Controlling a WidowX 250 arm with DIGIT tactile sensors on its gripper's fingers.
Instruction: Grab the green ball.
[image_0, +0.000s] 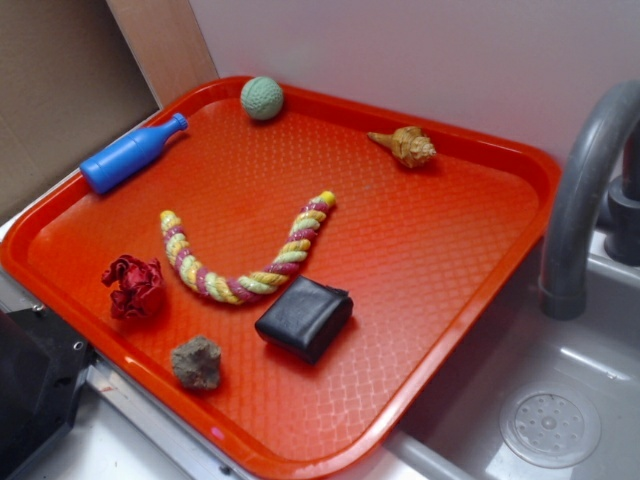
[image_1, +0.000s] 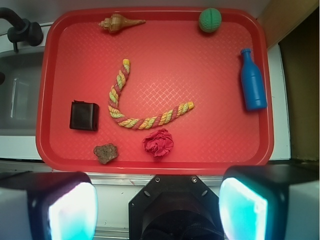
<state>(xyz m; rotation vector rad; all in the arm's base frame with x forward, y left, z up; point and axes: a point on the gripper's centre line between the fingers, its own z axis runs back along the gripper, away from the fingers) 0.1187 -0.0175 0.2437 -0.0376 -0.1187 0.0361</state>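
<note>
- Green ball (image_1: 210, 20): sits on the red tray (image_1: 215, 145) in a far corner, close to the rim, with bare tray all around it; in the exterior view it lies at the top edge (image_0: 262, 98).
- Claw (image_1: 159, 205): seen from the wrist view at the near edge of the tray, its two pads (image_1: 72, 210) spread wide apart, nothing between them.
- Key relation: the ball lies far ahead of the claw and to the right in the wrist view, across the whole depth of the tray. Being round, it offers no preferred grasp axis.
- Between claw and ball: the paper wad (image_1: 158, 142) and the rope (image_1: 145, 107) lie nearer the claw; the blue bottle (image_1: 252, 80) lies near the ball, to its right, apart from it.
- Hidden or unclear: the arm is all but out of the exterior view, so the claw's height above the tray cannot be judged; the pads are cut off by the frame's lower edge.
</note>
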